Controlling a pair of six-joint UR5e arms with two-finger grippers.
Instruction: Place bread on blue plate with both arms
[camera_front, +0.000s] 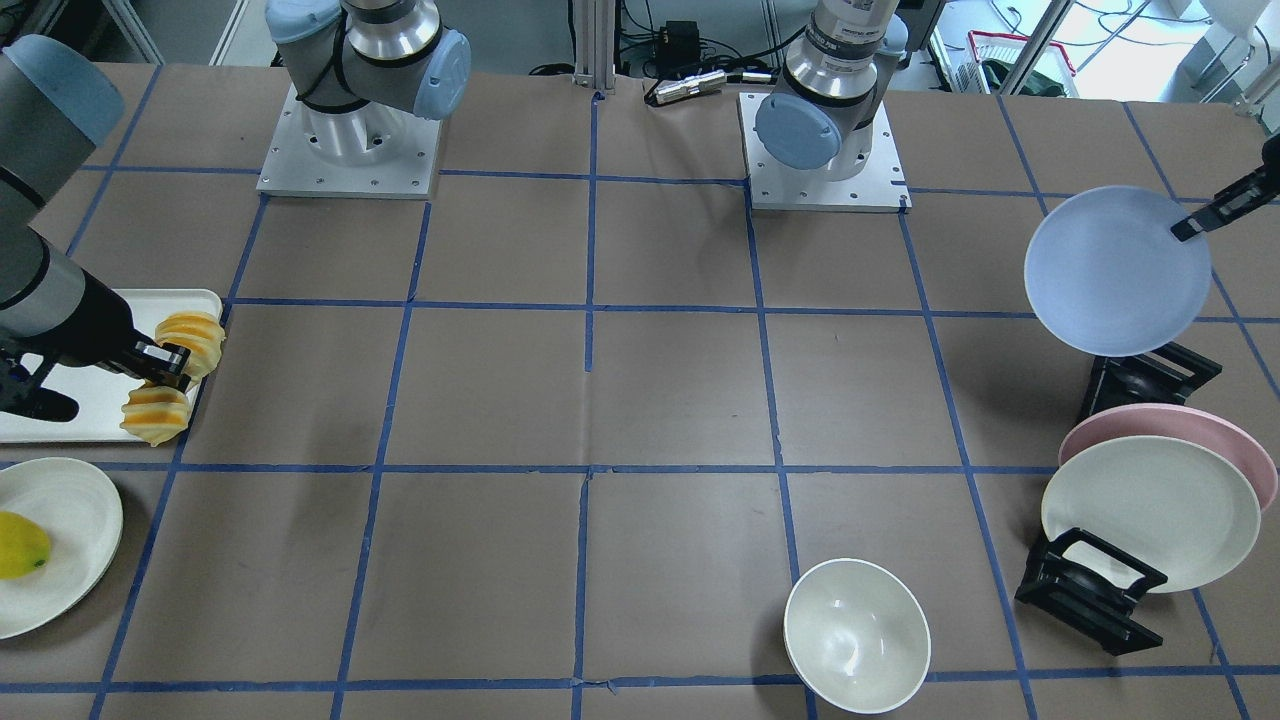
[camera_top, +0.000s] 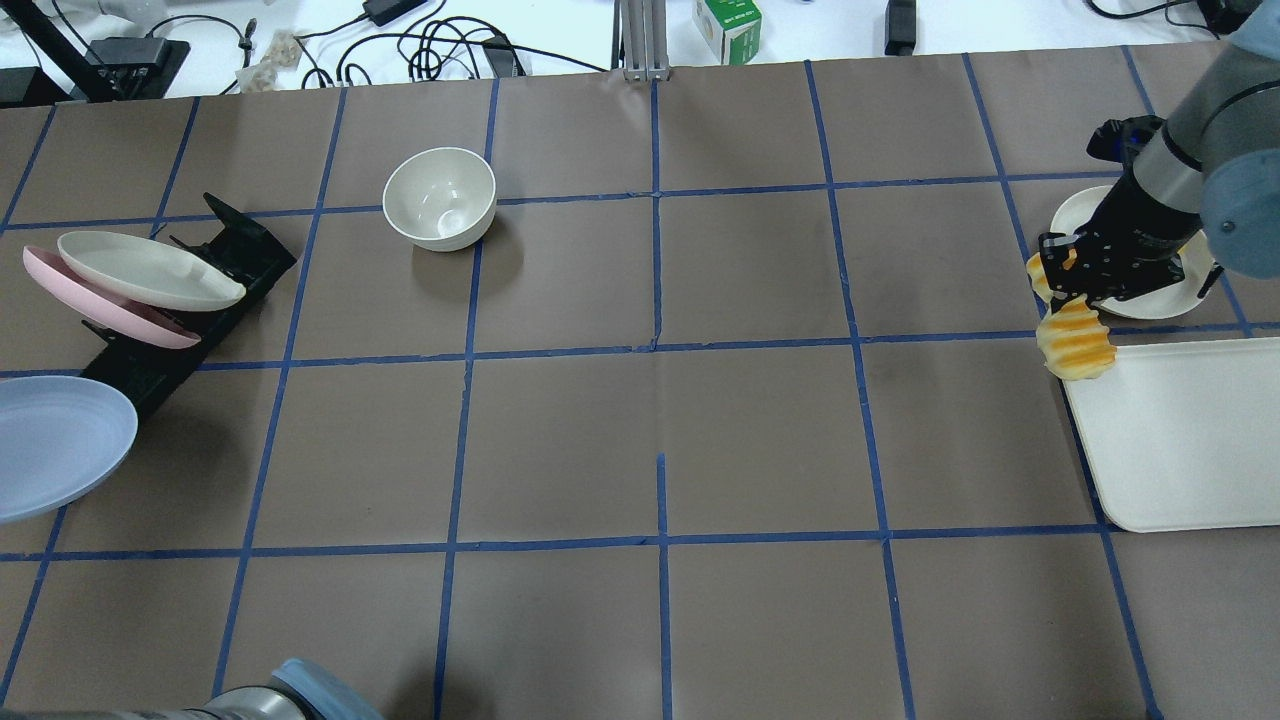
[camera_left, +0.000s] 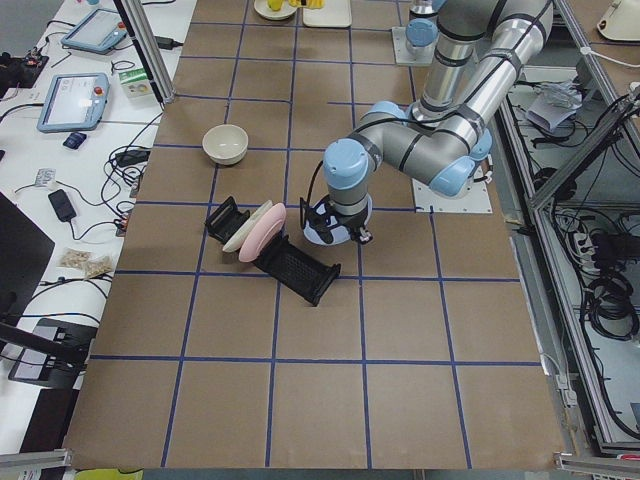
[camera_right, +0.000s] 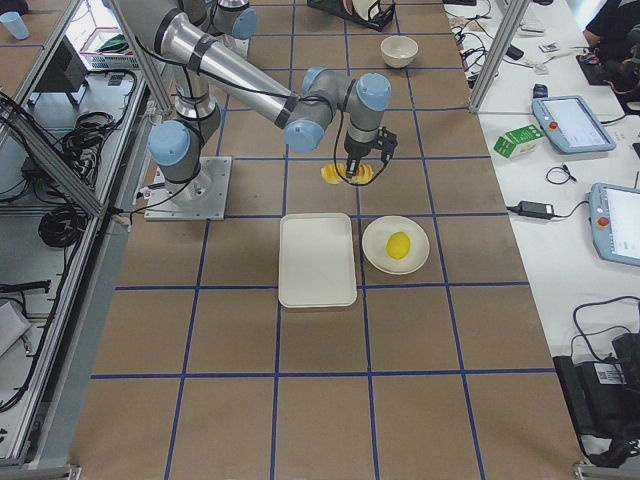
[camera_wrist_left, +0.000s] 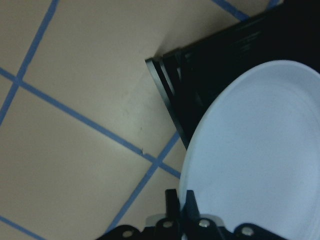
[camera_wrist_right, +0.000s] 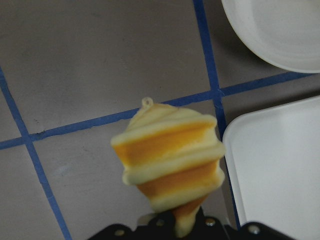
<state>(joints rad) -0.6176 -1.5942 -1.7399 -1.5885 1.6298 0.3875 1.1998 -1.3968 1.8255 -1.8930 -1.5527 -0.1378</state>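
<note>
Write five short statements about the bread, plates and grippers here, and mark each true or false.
1. The right gripper is shut on the bread. True.
2. The pink plate stands in the black rack. True.
3. The blue plate stands in the black rack. False: the left gripper holds it by the rim, off the rack.
4. The bread rests on the white tray. False: it hangs beside the tray's corner.
5. The lemon sits in the bowl. False: it lies on a cream plate; the bowl is empty.

2 silver-grey arms (camera_right: 245, 88), light blue joint caps (camera_front: 797, 130), black tools (camera_front: 168, 368).
</note>
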